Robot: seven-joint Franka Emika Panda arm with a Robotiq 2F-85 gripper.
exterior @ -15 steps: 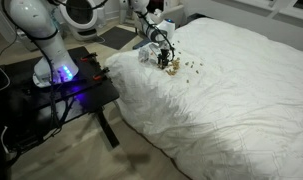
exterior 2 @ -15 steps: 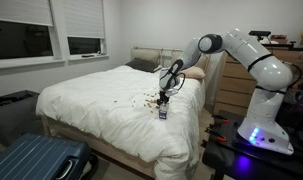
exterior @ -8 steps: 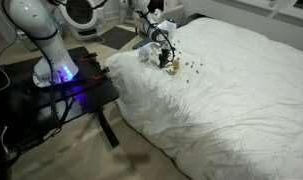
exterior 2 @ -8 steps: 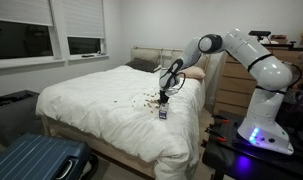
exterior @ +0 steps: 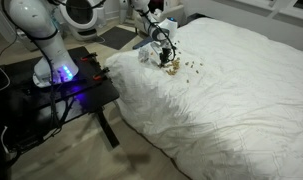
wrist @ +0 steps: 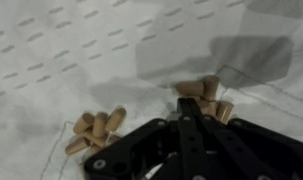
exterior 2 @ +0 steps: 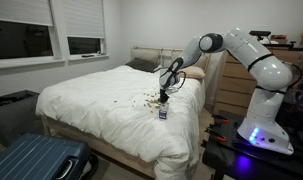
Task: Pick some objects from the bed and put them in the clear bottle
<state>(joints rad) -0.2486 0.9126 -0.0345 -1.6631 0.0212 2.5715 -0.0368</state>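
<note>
Gripper among tan pellets on bed, fingers together, catch unclear; clear bottle near, nothing delivered yet.

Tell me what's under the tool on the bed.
The white bed, with one cluster of tan pellets at the tips of the shut tool and another cluster off to the side. The tool's own body covers whatever lies directly beneath it, including whether a pellet is pinched.

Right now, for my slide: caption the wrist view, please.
Shut pincer amid tan pellets on the white bed.
</note>
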